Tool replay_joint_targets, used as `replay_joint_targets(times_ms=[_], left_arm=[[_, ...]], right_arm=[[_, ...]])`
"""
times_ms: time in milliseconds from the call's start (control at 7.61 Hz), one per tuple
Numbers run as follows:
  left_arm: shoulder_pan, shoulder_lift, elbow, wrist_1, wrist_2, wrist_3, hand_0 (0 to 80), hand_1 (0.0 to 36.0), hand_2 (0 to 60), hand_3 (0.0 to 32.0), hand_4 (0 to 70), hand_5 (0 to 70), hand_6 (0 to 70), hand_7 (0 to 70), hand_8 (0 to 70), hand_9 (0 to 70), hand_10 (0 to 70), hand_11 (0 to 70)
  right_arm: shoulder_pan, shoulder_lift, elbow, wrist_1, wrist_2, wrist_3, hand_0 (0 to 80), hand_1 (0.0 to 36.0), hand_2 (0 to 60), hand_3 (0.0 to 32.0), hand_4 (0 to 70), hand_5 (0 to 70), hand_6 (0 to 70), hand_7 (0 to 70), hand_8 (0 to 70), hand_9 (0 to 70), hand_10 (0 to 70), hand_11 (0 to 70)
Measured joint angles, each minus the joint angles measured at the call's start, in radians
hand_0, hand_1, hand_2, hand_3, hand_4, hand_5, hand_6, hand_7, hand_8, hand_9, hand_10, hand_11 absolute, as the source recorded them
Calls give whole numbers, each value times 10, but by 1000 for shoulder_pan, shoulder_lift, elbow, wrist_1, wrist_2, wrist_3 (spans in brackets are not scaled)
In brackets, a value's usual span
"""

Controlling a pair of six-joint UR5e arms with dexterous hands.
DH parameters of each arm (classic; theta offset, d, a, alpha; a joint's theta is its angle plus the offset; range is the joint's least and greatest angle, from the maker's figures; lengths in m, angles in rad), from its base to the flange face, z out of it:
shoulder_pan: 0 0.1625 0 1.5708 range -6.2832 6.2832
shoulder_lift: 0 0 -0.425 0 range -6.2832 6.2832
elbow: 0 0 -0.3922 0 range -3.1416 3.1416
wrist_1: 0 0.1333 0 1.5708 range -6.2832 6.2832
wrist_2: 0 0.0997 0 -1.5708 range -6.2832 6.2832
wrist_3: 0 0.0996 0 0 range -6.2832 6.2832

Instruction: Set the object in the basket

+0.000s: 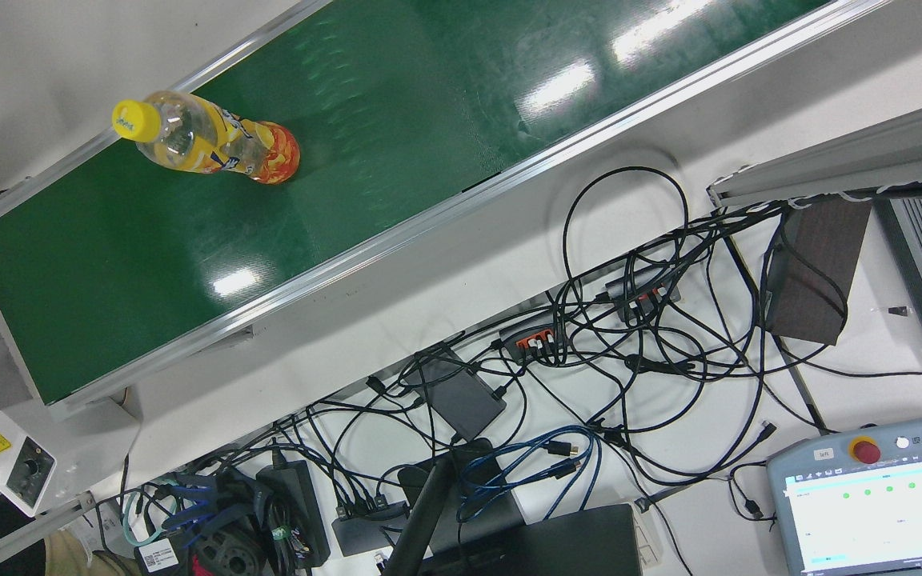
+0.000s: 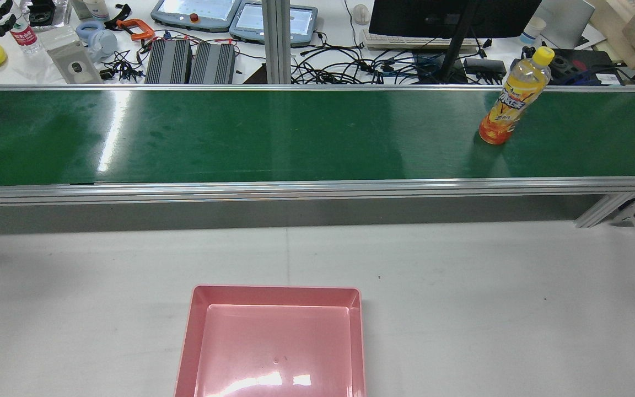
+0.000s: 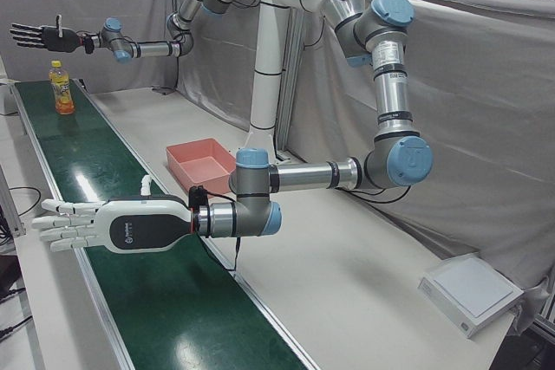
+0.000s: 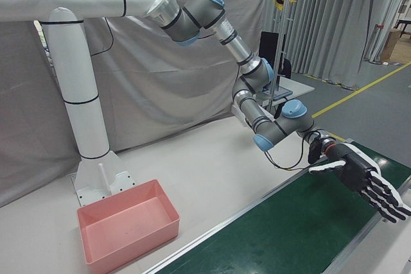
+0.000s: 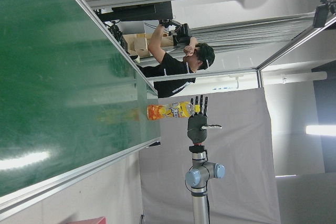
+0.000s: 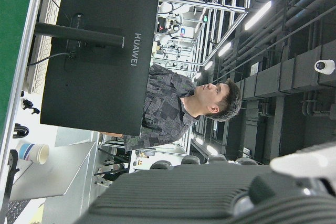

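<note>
A clear bottle of orange drink with a yellow cap (image 2: 513,105) stands upright on the green conveyor belt (image 2: 240,132), toward its right end in the rear view. It also shows in the front view (image 1: 213,144), the left-front view (image 3: 61,88) and the left hand view (image 5: 170,111). The pink basket (image 2: 276,289) sits empty on the white table before the belt. My right hand (image 3: 39,36) is open, fingers spread, in the air just beyond and above the bottle. My left hand (image 3: 104,224) is open and empty, held flat over the belt's other end, far from the bottle.
The belt has raised aluminium side rails (image 2: 295,187). Beyond it lies a bench with tangled cables (image 1: 629,344), teach pendants (image 2: 196,11) and a monitor (image 2: 450,16). A person (image 5: 178,66) stands behind the belt's bottle end.
</note>
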State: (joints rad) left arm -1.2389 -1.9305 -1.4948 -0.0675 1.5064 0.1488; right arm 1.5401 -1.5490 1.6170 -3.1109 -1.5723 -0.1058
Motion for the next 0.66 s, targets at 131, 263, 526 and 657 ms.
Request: replay_joint_targets(times_ms=[131, 263, 526, 657], left_arm=[[1, 0, 0, 0, 0, -1, 747, 136, 0, 0, 10, 174, 0, 0, 0, 0, 0, 20], [2, 0, 0, 0, 0, -1, 749, 136, 0, 0, 8, 174, 0, 0, 0, 0, 0, 23], [2, 0, -1, 0, 0, -2, 747, 136, 0, 0, 6, 174, 0, 0, 0, 0, 0, 21], [2, -1, -3, 0, 0, -2, 747, 135, 0, 0, 9, 177, 0, 0, 0, 0, 0, 18]], right_arm=[[0, 0, 0, 0, 0, 0, 0, 0, 0, 0, 0, 0, 0, 0, 0, 0, 0, 0], [0, 1, 0, 0, 0, 0, 0, 0, 0, 0, 0, 0, 0, 0, 0, 0, 0, 0], [0, 1, 0, 0, 0, 0, 0, 0, 0, 0, 0, 0, 0, 0, 0, 0, 0, 0], [0, 0, 0, 0, 0, 0, 0, 0, 0, 0, 0, 0, 0, 0, 0, 0, 0, 0]])
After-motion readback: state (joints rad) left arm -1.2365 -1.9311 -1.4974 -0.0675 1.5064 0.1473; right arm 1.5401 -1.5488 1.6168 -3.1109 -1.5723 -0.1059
